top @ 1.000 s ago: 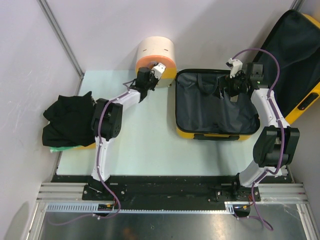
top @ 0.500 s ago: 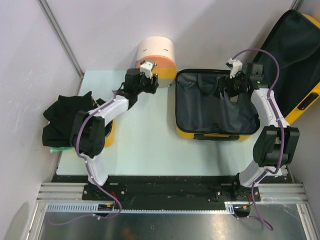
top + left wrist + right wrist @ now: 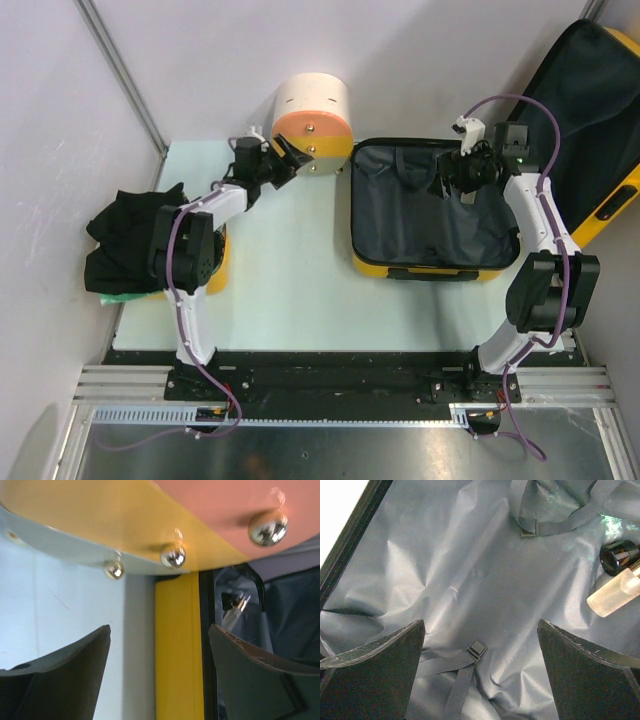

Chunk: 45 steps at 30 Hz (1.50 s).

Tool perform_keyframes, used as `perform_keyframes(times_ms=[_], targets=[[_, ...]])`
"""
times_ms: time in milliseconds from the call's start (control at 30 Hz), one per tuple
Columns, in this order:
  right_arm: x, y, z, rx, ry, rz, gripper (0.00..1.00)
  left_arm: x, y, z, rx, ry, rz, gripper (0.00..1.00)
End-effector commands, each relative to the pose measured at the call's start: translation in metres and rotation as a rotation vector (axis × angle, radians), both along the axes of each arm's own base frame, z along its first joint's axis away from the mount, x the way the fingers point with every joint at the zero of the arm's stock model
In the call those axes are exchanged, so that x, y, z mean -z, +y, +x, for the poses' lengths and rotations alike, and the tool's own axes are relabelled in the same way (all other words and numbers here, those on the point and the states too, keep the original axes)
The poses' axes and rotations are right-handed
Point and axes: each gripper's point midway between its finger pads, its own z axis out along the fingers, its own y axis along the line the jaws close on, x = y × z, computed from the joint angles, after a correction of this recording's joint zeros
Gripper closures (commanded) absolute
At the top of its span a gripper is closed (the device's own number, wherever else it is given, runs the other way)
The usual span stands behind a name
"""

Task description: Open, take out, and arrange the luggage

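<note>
The luggage [image 3: 372,262] lies open on the table, a yellow shell with dark lining, and its lid [image 3: 590,110] leans up at the right. My right gripper [image 3: 452,183] hovers open over the lining [image 3: 450,565], above a strap buckle [image 3: 478,649]. A small frosted bottle [image 3: 615,594] with a dark cap lies in the lining to its right. My left gripper [image 3: 283,158] is open just left of the cream-and-orange cylindrical container [image 3: 312,120], holding nothing. In the left wrist view my left gripper [image 3: 160,645] frames the luggage's yellow rim [image 3: 178,650], under the container's studded base [image 3: 225,510].
A heap of black clothes [image 3: 135,240] covers a smaller yellow tub [image 3: 216,268] at the table's left edge. Grey walls close in at the back and left. The pale table top [image 3: 290,260] stretches between the tub and the luggage.
My left gripper has opened and risen a little beside the cream-and-orange container. The right arm has not moved.
</note>
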Motion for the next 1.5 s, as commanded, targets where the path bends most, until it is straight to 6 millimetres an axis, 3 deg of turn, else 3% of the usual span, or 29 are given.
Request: perform_keyframes(times_ms=[0, 167, 200, 567, 800, 1333, 1467], targets=[[-0.015, -0.010, 0.004, 0.010, -0.017, -0.036, 0.00, -0.033, -0.032, 0.011, 0.011, -0.038, -0.163, 0.19], [-0.014, -0.015, 0.005, 0.023, -0.005, -0.053, 0.00, -0.019, -0.036, 0.029, -0.013, -0.008, -0.200, 0.32], [-0.012, -0.015, 0.003, 0.023, 0.008, -0.054, 0.00, -0.027, -0.037, 0.033, -0.014, -0.026, -0.214, 0.33], [-0.014, -0.022, 0.005, 0.044, 0.043, -0.083, 0.00, -0.012, -0.041, 0.055, -0.073, 0.017, -0.316, 0.33], [-0.015, -0.023, 0.004, 0.050, 0.058, -0.093, 0.00, -0.013, -0.042, 0.059, -0.093, 0.033, -0.367, 0.42], [-0.011, -0.015, 0.002, 0.047, 0.077, -0.089, 0.00, -0.026, -0.038, 0.072, -0.089, -0.019, -0.384, 0.50], [-0.011, -0.015, 0.002, 0.045, 0.079, -0.088, 0.00, -0.025, -0.039, 0.071, -0.086, -0.016, -0.388, 0.60]])
